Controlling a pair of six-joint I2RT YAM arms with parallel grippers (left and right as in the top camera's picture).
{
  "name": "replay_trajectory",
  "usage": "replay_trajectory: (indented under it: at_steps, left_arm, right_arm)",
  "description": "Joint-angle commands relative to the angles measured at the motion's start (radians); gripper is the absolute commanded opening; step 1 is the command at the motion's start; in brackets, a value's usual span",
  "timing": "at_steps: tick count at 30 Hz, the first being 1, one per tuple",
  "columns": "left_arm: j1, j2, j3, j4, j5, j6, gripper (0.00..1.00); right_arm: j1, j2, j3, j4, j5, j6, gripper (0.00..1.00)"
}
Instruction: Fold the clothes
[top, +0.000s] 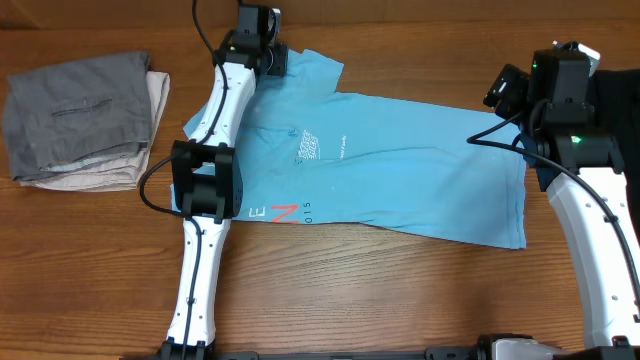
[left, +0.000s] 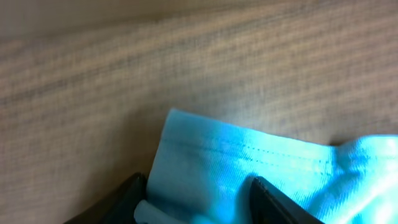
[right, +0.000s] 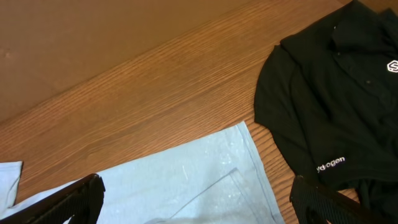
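**Blue shirt flat on the table, both claws by its far edge**

The shirt (top: 400, 165) lay spread out flat across the middle of the table (top: 350, 300). Its small white print faced up.

The left claw (top: 272, 58) was at the far edge of the shirt, on a sleeve end. In its own camera, the stitched edge of the sleeve lay right between its two fingers (left: 277, 202) and filled the gap. The fingers stood partly apart. It could not be told if they pinched the cloth or only sat beside it.

The right claw (top: 508, 90) hung by the far right corner of the shirt. It was wide, with nothing in it. The shirt's edge showed below it, between the two finger tips.

A black top (right: 336, 93) lay just beside that corner. A grey pile (top: 80, 120) sat at the left, apart from the shirt.
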Motion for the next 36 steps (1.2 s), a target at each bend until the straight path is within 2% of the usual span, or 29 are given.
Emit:
replay_trajectory:
  at_steps: [1, 4, 8, 12, 16, 22, 32, 34, 36]
  left_arm:
    - [0.005, 0.026, -0.020, -0.124, 0.008, -0.005, 0.56]
    - [0.005, 0.014, 0.010, -0.191, 0.008, -0.006, 0.57]
    - [0.005, -0.010, 0.072, -0.202, 0.008, -0.006, 0.61]
    - [0.004, -0.016, 0.147, -0.179, 0.008, -0.006, 0.65]
    - [0.004, -0.014, 0.142, -0.066, 0.008, -0.007, 0.67]
    - [0.003, -0.014, 0.130, -0.045, 0.008, -0.032, 0.59]
    - [0.002, -0.014, 0.106, -0.137, 0.020, -0.037, 0.48]
    - [0.002, -0.014, 0.093, -0.154, 0.032, -0.037, 0.41]
    - [0.000, -0.014, 0.093, -0.191, 0.045, -0.038, 0.30]
  right_arm:
    - [-0.002, 0.000, 0.004, 0.005, 0.006, 0.008, 1.00]
    - [-0.002, 0.000, 0.004, 0.005, 0.006, 0.008, 1.00]
    - [-0.002, -0.001, 0.004, 0.005, 0.006, 0.008, 1.00]
    - [-0.002, 0.000, 0.004, 0.005, 0.006, 0.008, 1.00]
    - [-0.002, -0.001, 0.004, 0.005, 0.006, 0.008, 1.00]
    - [-0.002, 0.000, 0.004, 0.005, 0.006, 0.008, 1.00]
    - [-0.002, -0.001, 0.004, 0.005, 0.006, 0.008, 1.00]
    - [-0.002, 0.000, 0.004, 0.005, 0.006, 0.008, 1.00]
    - [-0.002, 0.000, 0.004, 0.005, 0.006, 0.008, 1.00]
